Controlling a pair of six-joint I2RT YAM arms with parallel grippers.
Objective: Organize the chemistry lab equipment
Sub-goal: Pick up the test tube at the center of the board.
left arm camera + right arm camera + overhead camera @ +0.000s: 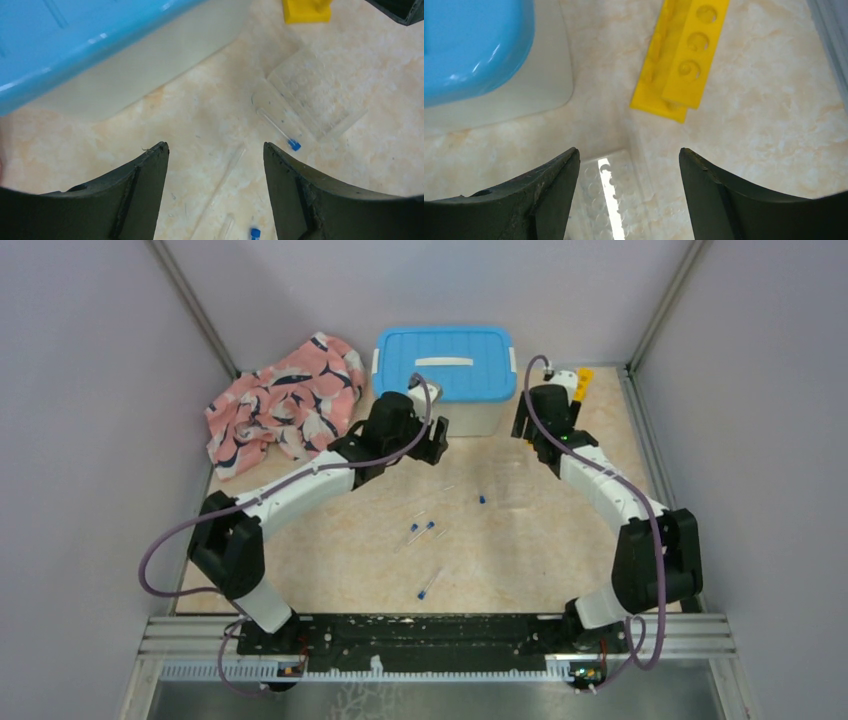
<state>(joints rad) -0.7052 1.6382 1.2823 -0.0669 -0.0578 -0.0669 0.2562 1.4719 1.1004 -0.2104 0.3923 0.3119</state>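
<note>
While both arms lean over the far half of the table (340, 560), the lab gear sits unsorted.

Top view: the left arm (300, 480) stretches twd the white bin (480, 415) w/ its blue lid. The right arm (600, 475) reaches twd the yellow rack (584, 380) in the far right corner. Several blue-capped tubes (430, 583) lie scattered mid-table, two of them close together, and closer to the left arm's tip than the right's. A pink cloth (285, 405) is bunched at far left.

Left wrist view: the left gripper (215, 146) has its jaws spread. Nothing is btwn them but tabletop and a faint clear tube (231, 162) w/ no cap visible, plus a blue-capped one low near the right jaw. One capped tube (276, 126) lies just ahead of the jaws, off to the tray side, at the edge of a clear holed tray (320, 90). Its long axis runs diagonally, cap end nearest the gripper. By the look of it, a pickup needs a sideways shift and a wrist turn so the jaws close across the tube, not along it.

Right wrist view: the right gripper (628, 152) is also wide apart, holding nothing. The rack lies ahead and slightly right, clear of the bin, its long axis pointing away from the fingers and tilted right. The clear tray passes beneath the jaws. The right arm looks nearest for the rack, the left for the tubes.
</note>
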